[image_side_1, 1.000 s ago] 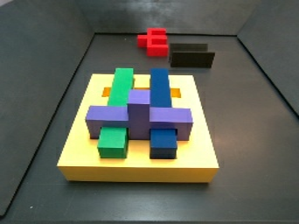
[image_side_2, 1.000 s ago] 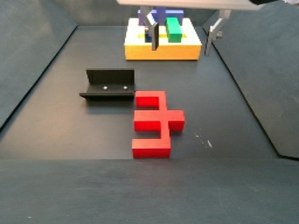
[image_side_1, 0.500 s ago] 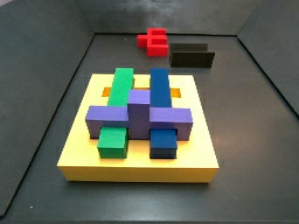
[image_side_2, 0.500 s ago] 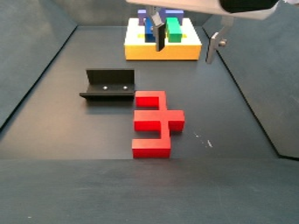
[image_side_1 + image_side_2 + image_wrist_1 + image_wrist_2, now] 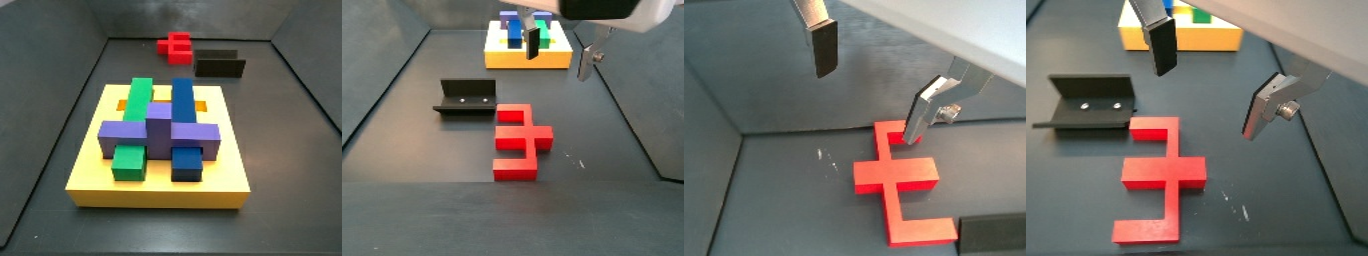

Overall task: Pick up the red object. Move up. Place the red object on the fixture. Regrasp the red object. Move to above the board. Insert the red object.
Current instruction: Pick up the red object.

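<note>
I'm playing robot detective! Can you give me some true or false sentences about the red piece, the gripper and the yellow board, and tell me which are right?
1. The gripper is holding the red object. False: its fingers are spread apart with nothing between them, above the floor.
2. The red object lies flat on the dark floor. True.
3. The fixture stands next to the red object. True, seen in a side view.
4. The red object is already on the board. False: the board carries only green, blue and purple blocks.
5. The fixture is yellow. False: it is dark.
</note>
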